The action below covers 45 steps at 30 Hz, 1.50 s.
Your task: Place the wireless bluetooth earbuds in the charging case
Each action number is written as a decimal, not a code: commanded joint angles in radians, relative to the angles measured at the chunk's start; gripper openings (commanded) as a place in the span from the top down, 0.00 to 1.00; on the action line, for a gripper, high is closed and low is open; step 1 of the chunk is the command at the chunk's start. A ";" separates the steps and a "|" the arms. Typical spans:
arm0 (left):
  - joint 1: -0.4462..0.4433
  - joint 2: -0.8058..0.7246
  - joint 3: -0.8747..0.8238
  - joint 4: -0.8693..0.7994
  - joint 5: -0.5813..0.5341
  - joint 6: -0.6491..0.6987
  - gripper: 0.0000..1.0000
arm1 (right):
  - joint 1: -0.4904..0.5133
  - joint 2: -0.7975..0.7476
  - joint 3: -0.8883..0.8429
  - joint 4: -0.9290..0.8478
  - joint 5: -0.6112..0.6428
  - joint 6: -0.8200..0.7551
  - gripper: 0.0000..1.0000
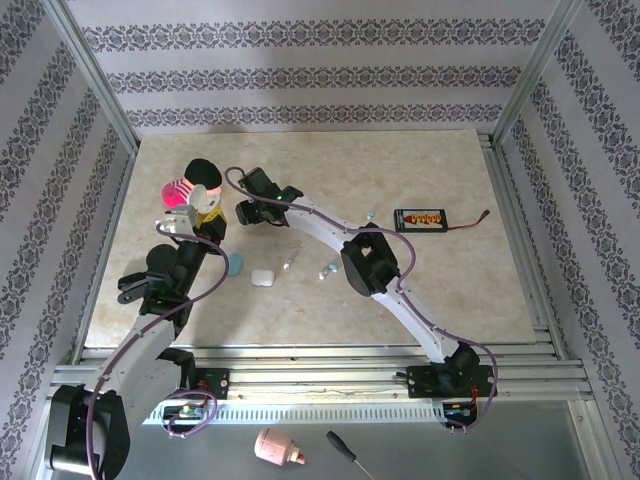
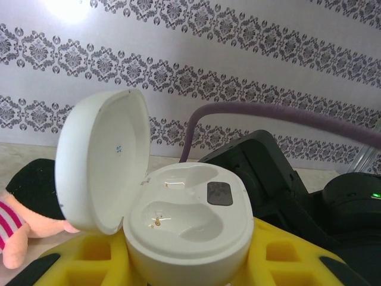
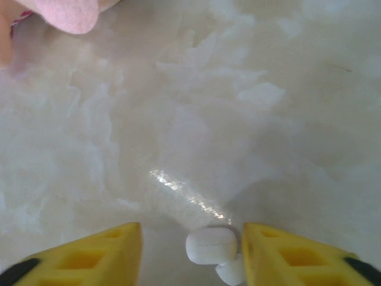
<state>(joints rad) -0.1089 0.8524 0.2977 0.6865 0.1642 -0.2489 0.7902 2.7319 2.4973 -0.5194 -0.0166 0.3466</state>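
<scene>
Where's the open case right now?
Left wrist view: the open case sits between the yellow fingers of the left gripper, its lid swung up toward the plush toy lying behind it.

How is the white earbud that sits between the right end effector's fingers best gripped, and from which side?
Probably grip the rounded head of the white earbud, closing across its width from above. It sits inside the open right end effector, close to one side, and its narrower part looks too small to pinch.
</scene>
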 commanded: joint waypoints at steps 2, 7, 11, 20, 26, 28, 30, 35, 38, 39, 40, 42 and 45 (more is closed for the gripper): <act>0.014 -0.027 0.018 -0.013 0.016 -0.018 0.72 | 0.021 0.050 0.077 -0.099 0.056 -0.042 0.61; 0.014 -0.031 0.021 -0.013 0.025 -0.027 0.72 | 0.021 0.086 0.155 -0.148 0.061 -0.043 0.58; 0.014 -0.030 0.020 -0.010 0.026 -0.034 0.71 | 0.020 0.108 0.203 -0.177 0.061 -0.039 0.58; 0.014 -0.043 0.024 -0.005 0.036 -0.051 0.71 | 0.014 0.126 0.242 -0.213 0.066 -0.043 0.68; 0.014 -0.058 0.035 -0.022 0.040 -0.053 0.71 | 0.005 0.124 0.245 -0.219 0.057 -0.031 0.76; 0.015 -0.062 0.039 -0.031 0.041 -0.052 0.71 | 0.002 0.124 0.245 -0.220 0.052 -0.028 0.77; 0.015 -0.060 0.043 -0.033 0.044 -0.051 0.71 | -0.005 0.119 0.239 -0.227 0.052 -0.025 0.78; 0.014 -0.045 0.057 -0.042 0.059 -0.044 0.72 | -0.011 0.055 0.146 -0.195 0.064 -0.043 0.76; 0.015 -0.035 0.064 -0.042 0.066 -0.038 0.71 | -0.011 -0.021 0.045 -0.151 0.070 -0.048 0.74; 0.014 -0.034 0.067 -0.043 0.069 -0.039 0.71 | -0.011 -0.052 0.001 -0.132 0.075 -0.050 0.74; 0.014 -0.033 0.068 -0.042 0.073 -0.040 0.72 | -0.011 -0.086 -0.050 -0.109 0.082 -0.050 0.74; 0.013 -0.035 0.070 -0.047 0.075 -0.042 0.71 | -0.016 -0.154 -0.161 -0.061 0.082 -0.043 0.73; 0.014 -0.047 0.073 -0.068 0.076 -0.040 0.71 | -0.031 -0.272 -0.372 0.044 0.064 -0.026 0.73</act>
<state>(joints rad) -0.1089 0.8204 0.3347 0.6350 0.2188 -0.2825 0.7784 2.5717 2.2318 -0.5667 0.0391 0.3088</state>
